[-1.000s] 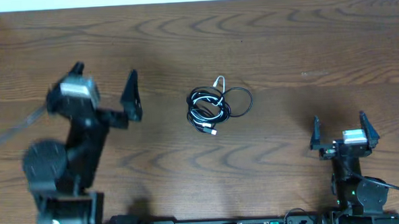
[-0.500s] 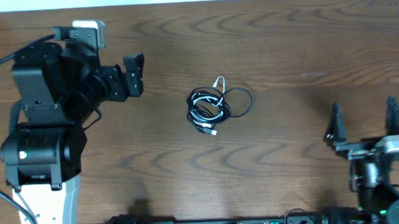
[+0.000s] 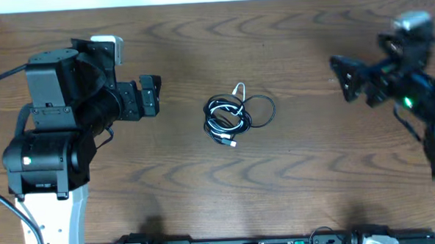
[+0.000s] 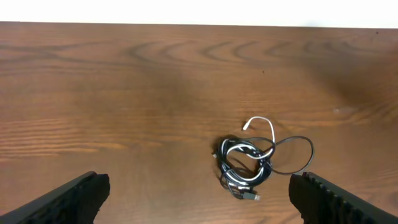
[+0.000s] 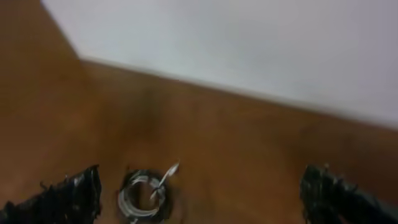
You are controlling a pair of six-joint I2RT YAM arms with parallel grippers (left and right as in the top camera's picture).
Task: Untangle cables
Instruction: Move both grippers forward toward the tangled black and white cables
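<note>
Two claws gape wide, both empty. The cables (image 3: pixel 235 115) sit in one knotted clump mid-way across the table (image 3: pixel 294 185), between the arms. The left gripper (image 3: pixel 151 95) faces them head-on and looks nearer; the right gripper (image 3: pixel 344 78) hangs farther off. The white cord (image 3: pixel 238 90) pokes toward the far edge.

The cables (image 3: pixel 235 115) lie in one small bundle at the centre of the overhead frame, with bare desk (image 3: pixel 279 178) on every side of it. The left arm's fingers (image 3: pixel 150 95) are at centre left and the right arm's fingers (image 3: pixel 344 78) at upper right. Both pairs are spread wide and well apart from the bundle, with only open wood between. A white loop (image 3: pixel 239 89) juts from the bundle's upper edge.
</note>
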